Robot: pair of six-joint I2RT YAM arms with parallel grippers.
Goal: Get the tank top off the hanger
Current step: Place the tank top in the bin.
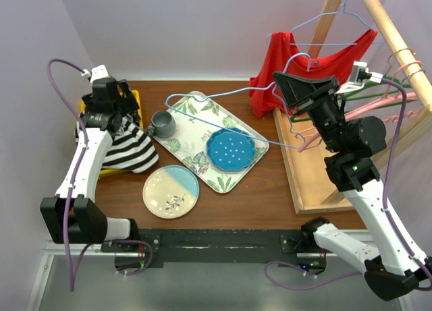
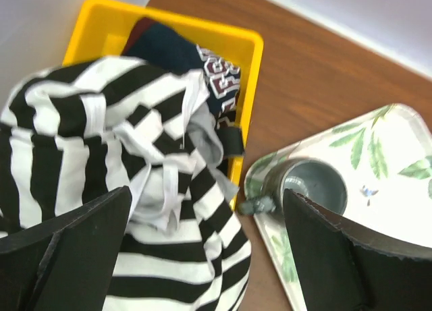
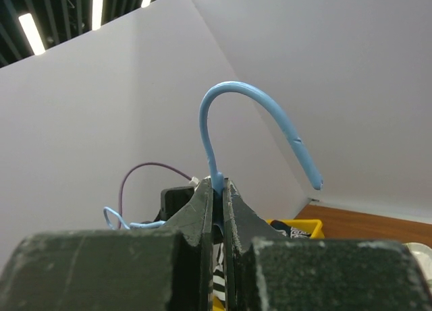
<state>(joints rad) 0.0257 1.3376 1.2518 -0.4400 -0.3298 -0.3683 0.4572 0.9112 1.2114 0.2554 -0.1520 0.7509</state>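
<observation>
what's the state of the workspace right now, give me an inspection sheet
surface: brown wooden table, no spills seen
job's things: striped tank top is off the hanger, draped over the edge of the yellow bin; blue hanger is bare
clutter: leaf-print tray carrying a grey mug and a blue plate; two-tone plate on the table beside it
grippers: left gripper open above the tank top; right gripper shut on the hanger's neck
cables: purple cable loops by each arm, no snag seen
surroundings: wooden rack with a red garment and spare hangers
</observation>
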